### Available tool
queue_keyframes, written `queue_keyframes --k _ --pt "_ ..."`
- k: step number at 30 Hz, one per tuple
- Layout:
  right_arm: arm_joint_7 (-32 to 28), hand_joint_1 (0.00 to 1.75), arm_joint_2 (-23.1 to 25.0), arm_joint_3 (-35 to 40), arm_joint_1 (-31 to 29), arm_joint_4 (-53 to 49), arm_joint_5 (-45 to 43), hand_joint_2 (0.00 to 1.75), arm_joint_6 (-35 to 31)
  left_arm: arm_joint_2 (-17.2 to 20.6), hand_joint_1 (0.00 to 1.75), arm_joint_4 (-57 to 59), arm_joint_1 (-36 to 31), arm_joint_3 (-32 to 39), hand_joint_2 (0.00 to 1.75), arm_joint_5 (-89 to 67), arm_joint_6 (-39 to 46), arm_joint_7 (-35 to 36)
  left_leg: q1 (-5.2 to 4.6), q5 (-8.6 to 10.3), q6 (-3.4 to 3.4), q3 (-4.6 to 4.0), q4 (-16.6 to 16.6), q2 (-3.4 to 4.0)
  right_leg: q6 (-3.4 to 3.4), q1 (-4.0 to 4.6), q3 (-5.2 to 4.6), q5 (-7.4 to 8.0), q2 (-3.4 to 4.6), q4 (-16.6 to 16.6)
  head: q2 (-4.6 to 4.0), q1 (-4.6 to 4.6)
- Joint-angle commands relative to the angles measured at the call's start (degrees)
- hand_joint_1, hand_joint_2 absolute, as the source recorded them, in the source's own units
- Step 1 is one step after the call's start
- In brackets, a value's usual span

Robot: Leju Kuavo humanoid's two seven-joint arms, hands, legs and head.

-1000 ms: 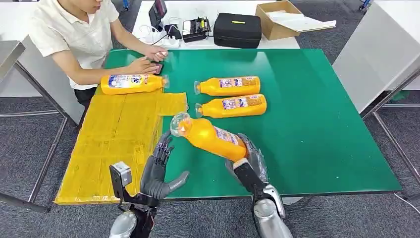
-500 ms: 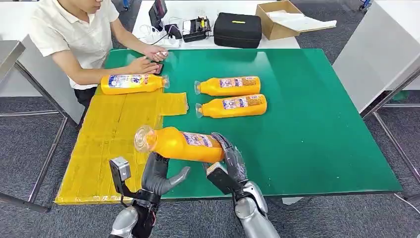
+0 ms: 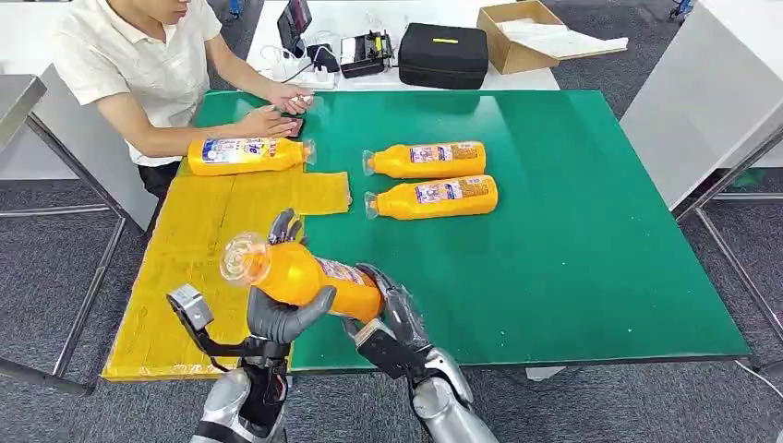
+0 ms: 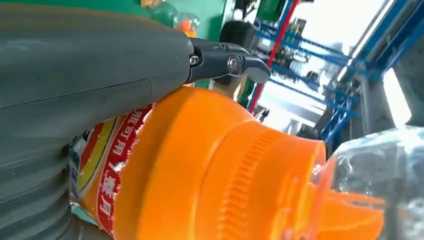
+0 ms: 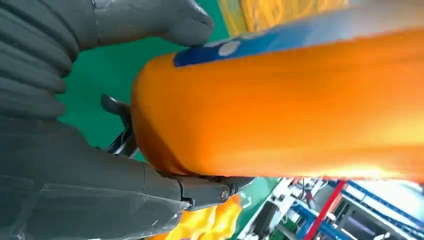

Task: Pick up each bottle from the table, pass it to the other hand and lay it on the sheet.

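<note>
Orange-filled bottle [image 3: 309, 275] gripped by the right robot hand, with the left robot hand [image 3: 282, 309] still open at its neck end.

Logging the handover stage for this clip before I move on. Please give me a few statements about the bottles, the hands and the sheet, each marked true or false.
1. Both hands are at the same bottle. True: the right hand grips the base of the held bottle and the left hand is still open at its neck end.
2. Three bottles lie on the green table. False: two bottles lie on the green table.
3. One bottle lies at the far end of the yellow sheet. True.
4. The held bottle rests on the sheet. False: it is lifted above the sheet's edge.
5. A person's hands rest on the table's far corner. True.
</note>
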Motion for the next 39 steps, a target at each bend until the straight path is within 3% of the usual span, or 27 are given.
queue_keyframes --k 1,9,14,15,16,17,21,22,23,28,29,30,33,34,37,39 --pt "-0.4 1.75 -1.1 5.8 -2.6 5.5 -1.7 1.75 0.7 -2.6 1.75 5.3 -5.3 2.0 1.75 2.7 1.4 -1.0 0.07 -0.02 0.01 0.09 0.0 -0.08 -0.18 0.1 0.17 -0.04 -0.17 0.0 0.0 0.0" --pt "-0.9 1.75 -1.9 4.2 -3.0 4.7 -5.6 1.75 1.8 -2.3 1.75 7.5 -5.0 1.3 1.75 5.5 -1.5 1.0 0.04 0.0 0.02 0.07 0.0 -0.11 -0.13 0.07 0.15 -0.04 -0.18 0.0 0.0 0.02" --pt "-1.2 1.45 -2.0 3.5 -2.8 3.0 -7.8 1.75 3.2 -2.0 1.75 8.8 -5.7 -0.2 1.75 3.2 0.1 1.1 0.03 -0.01 0.03 0.07 0.0 -0.1 -0.15 0.06 0.14 -0.05 -0.19 0.0 0.0 0.02" --pt "-1.2 1.27 -2.0 3.4 -2.8 2.8 -8.1 1.75 3.3 -2.0 1.75 8.9 -5.6 -0.4 1.75 3.1 0.1 1.1 0.03 0.01 0.02 0.02 0.0 -0.11 -0.11 0.06 0.08 -0.02 -0.17 0.0 0.0 0.02" --pt "-1.2 0.3 -1.7 2.7 -2.7 2.6 -9.4 1.75 4.0 -1.8 1.75 9.0 -5.7 -0.9 1.75 2.1 0.8 1.0 0.04 -0.02 0.03 0.1 0.0 -0.17 -0.18 0.08 0.2 -0.07 -0.27 0.0 0.0 0.02" --pt "-1.2 0.09 -1.7 2.7 -2.7 2.6 -9.4 1.75 4.0 -1.8 1.75 9.0 -5.7 -0.9 1.75 2.1 0.8 1.0 0.04 0.01 0.02 0.03 0.0 -0.13 -0.14 0.07 0.11 -0.04 -0.21 0.0 0.0 0.02" --pt "1.7 0.0 -0.7 -0.2 -2.0 1.2 -10.8 1.75 1.5 -1.1 1.75 7.2 -5.5 -1.8 1.75 -4.4 6.6 -0.7 0.03 0.0 0.03 0.07 0.0 -0.13 -0.15 0.06 0.15 -0.04 -0.2 0.0 0.0 0.02" --pt "1.9 0.0 -0.7 -0.8 -1.9 0.5 -10.2 0.0 0.2 -0.9 1.75 6.0 -5.0 -1.5 1.75 -5.1 6.7 -0.6 -0.01 0.02 0.02 -0.01 0.0 -0.08 -0.11 0.01 0.03 -0.03 -0.14 0.0 0.0 0.02" --pt "1.7 0.0 -1.0 -1.5 -1.6 -0.6 -7.7 0.0 -4.1 -0.4 1.75 4.1 -4.4 -1.8 1.75 -8.3 8.3 -0.6 0.04 -0.04 0.02 0.07 0.1 -0.1 -0.18 0.07 0.14 -0.07 -0.2 0.0 0.0 0.0" --pt "1.8 0.0 -1.5 -2.5 -1.3 -1.9 -6.8 0.0 -5.4 -0.1 1.75 2.6 -3.9 -1.7 1.75 -10.8 9.4 -0.3 0.0 0.01 0.02 -0.01 0.0 -0.06 -0.11 0.02 0.02 -0.03 -0.13 0.0 0.0 0.0" --pt "1.8 0.0 -1.8 -3.6 -1.0 -3.3 -4.3 0.0 -10.0 0.1 1.75 1.4 -3.7 -1.8 1.75 -14.8 12.0 -1.4 0.01 0.0 0.02 0.0 0.0 -0.07 -0.13 0.03 0.05 -0.04 -0.15 0.0 0.0 0.0" --pt "3.3 0.0 -4.3 -6.4 -0.5 -6.7 3.3 0.0 -20.0 0.7 1.75 -1.8 -2.6 -1.1 1.75 -20.6 16.5 -1.1 0.01 -0.01 0.02 0.05 0.0 -0.12 -0.15 0.04 0.11 -0.06 -0.19 0.0 0.0 0.0" --pt "4.5 0.0 -6.0 -8.4 -0.2 -8.4 7.5 0.0 -25.0 1.2 1.75 -3.4 -2.0 -0.9 1.75 -24.2 19.4 -1.5 -0.03 0.03 0.04 0.02 0.0 -0.23 -0.1 -0.01 0.12 -0.05 -0.29 0.0 0.0 0.0" --pt "5.0 0.0 -6.4 -9.3 0.0 -8.8 9.3 1.75 -27.7 1.4 1.75 -3.9 -1.9 -0.9 1.75 -25.5 20.5 -1.5 0.02 -0.01 0.04 0.07 0.0 -0.26 -0.17 0.06 0.22 -0.07 -0.34 -0.1 0.0 0.02" --pt "6.0 0.0 -7.6 -13.3 0.3 -10.7 13.9 1.75 -35.5 2.9 1.75 -5.1 -1.7 -2.1 1.75 -38.4 30.9 -3.5 0.04 -0.1 0.05 0.21 0.1 -0.28 -0.28 0.11 0.41 -0.15 -0.39 -0.1 0.0 0.02" --pt "6.5 0.0 -8.4 -14.8 0.3 -12.3 13.7 1.75 -35.8 3.5 1.75 -5.2 -1.8 -2.3 1.75 -45.5 35.8 -1.6 -0.02 0.01 0.03 0.0 0.0 -0.24 -0.12 0.01 0.13 -0.03 -0.26 0.0 0.0 0.02"
